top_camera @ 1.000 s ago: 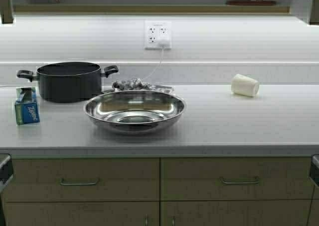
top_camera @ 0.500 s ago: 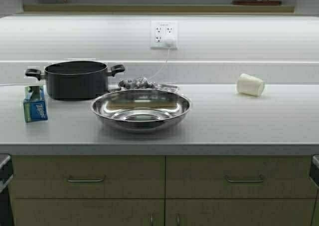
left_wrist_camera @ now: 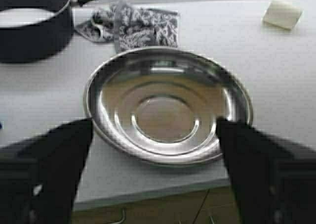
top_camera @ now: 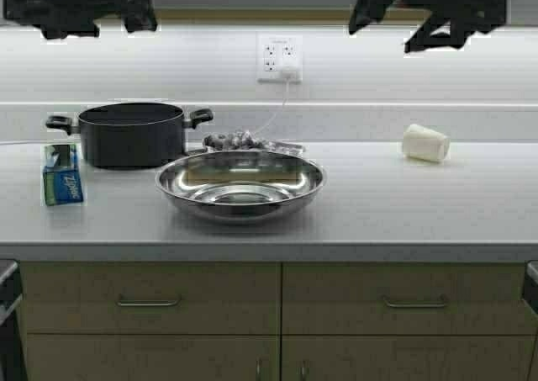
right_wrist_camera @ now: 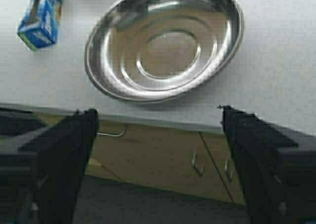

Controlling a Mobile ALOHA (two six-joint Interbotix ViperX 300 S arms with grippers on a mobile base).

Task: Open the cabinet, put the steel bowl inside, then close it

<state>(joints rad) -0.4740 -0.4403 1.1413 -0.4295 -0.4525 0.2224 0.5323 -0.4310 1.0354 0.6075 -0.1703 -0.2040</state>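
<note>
Both pincers are held high, and both have their fingers spread wide with nothing between them. In the high view the left pincer and the right pincer show only as dark shapes at the upper edge.

Under and between the two pincers, nearest to the robot, comes the front edge of the worktop. The bowl sits just behind this edge, below the left pincer and a little to the left of the right pincer.

I judge the bowl to be light, stiff and not fragile, but its polished wall is slippery and slopes outward, so a grip on the wall would probably slide off. The thin flared rim looks like the best place to pinch, one finger inside and one outside. The near part of the rim is free all around.

To the left of the bowl stands a small blue box. Behind it is a black pot, and a patterned cloth lies almost touching the far rim, so the far side is crowded. To the right of the bowl the worktop gives open room as far as a white cup lying on its side.

Farthest, behind the pincers, is the wall with a socket. The cabinet doors can be seen, and their handles are in view too.
</note>
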